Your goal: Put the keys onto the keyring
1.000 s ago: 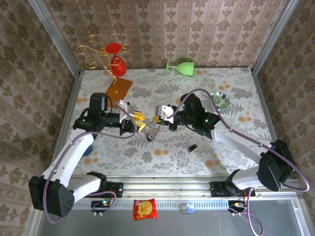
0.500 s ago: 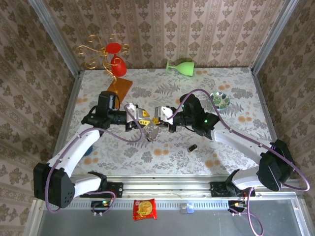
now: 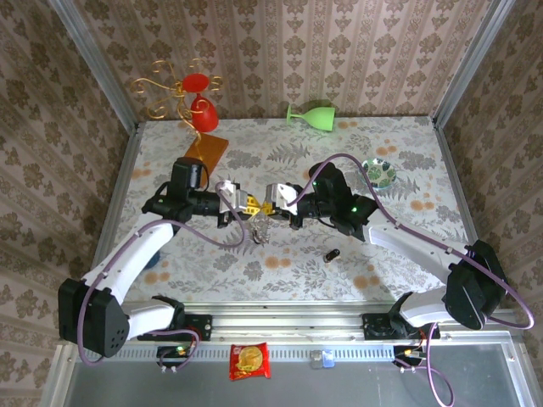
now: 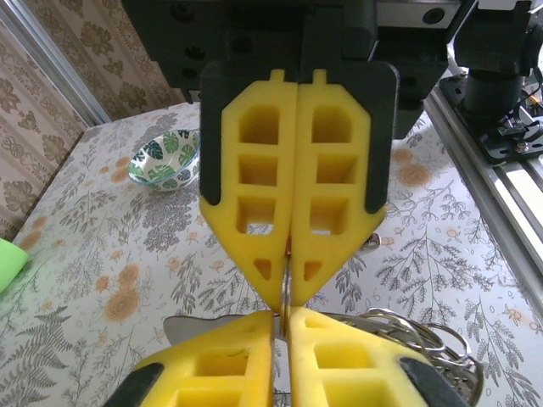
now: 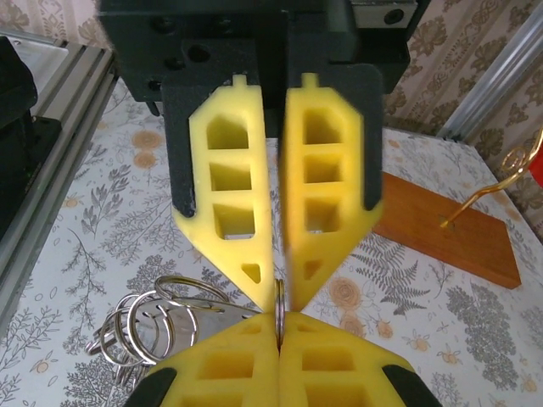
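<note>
Between the two sets of yellow fingertips, held up over mid-table: keyring (image 5: 278,303), seen edge-on as a thin metal line, with a bunch of smaller wire rings (image 5: 157,326) dangling to one side. left gripper (image 4: 281,318) is just closing on the ring's edge. right gripper (image 5: 278,326) is pinched tight on it from the opposite side, tip to tip with it, and only the right jaws are closed down to the wire. One black-headed key (image 3: 332,254) lies loose on the tablecloth (image 3: 407,246), nearer the arm bases and to the right of the grip, well apart from the ring. I can't make out the second key; it may be in the dangling bunch, too small to tell. My read: ring held by the right arm, the left just closing on it, no key visibly threaded, so the actual threading is all left, and one arm must let go to fetch that loose key. Further out: patterned dish (image 3: 379,172) on the right, green goblet (image 3: 312,114) on its side at the back wall, wooden base (image 3: 206,151) back left, none near the grip.
</note>
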`<action>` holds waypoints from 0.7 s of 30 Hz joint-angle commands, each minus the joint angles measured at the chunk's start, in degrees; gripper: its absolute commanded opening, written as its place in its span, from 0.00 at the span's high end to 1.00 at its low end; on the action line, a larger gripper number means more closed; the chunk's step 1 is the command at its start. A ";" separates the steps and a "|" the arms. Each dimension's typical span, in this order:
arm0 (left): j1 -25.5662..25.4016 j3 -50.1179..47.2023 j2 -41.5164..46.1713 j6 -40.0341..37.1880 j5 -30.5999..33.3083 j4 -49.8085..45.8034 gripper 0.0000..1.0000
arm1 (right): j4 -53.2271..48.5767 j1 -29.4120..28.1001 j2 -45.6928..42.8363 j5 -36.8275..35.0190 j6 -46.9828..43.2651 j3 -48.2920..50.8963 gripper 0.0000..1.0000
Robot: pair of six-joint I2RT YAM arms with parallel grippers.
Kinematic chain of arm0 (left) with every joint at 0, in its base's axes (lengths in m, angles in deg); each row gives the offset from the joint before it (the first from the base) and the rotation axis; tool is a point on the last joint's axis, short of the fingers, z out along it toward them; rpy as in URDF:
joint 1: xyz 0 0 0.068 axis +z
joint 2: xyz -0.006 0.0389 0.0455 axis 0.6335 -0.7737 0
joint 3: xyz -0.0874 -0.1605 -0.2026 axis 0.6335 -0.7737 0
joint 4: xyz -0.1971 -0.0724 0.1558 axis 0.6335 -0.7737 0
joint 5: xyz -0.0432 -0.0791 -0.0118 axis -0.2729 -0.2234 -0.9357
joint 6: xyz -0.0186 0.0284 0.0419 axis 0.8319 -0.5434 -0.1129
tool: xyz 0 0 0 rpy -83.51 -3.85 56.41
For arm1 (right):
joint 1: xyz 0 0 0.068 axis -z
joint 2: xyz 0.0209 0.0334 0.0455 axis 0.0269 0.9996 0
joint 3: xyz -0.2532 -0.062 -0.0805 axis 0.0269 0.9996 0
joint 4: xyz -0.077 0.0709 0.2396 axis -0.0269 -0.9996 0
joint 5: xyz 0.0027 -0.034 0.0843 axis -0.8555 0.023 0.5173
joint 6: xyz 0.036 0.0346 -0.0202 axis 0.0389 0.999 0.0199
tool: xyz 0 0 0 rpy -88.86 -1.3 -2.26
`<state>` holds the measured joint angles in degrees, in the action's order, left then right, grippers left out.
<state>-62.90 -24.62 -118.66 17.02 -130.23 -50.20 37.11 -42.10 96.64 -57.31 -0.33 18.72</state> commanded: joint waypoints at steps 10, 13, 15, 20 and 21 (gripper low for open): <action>-1.43 -0.91 2.91 4.65 4.11 4.61 1.00 | -3.55 1.28 -4.01 -7.36 -2.55 3.56 0.61; -2.19 -0.41 3.40 4.12 8.04 1.57 1.00 | -5.79 1.84 -6.06 -9.29 -4.16 4.62 0.61; -4.05 0.29 3.27 3.14 9.80 -1.42 1.00 | -5.51 1.81 -6.76 -8.94 -3.78 4.92 0.63; -6.03 1.59 2.64 2.26 13.16 -5.13 1.00 | -2.24 1.54 -5.84 -6.22 -1.02 4.66 0.69; -6.36 1.87 2.46 2.27 13.73 -5.49 1.00 | -1.96 1.31 -5.53 -5.60 -0.73 4.46 0.70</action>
<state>-68.59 -25.03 -116.39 19.93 -118.87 -52.76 32.94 -40.39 90.98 -64.33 -2.19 23.15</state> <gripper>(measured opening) 0.053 0.306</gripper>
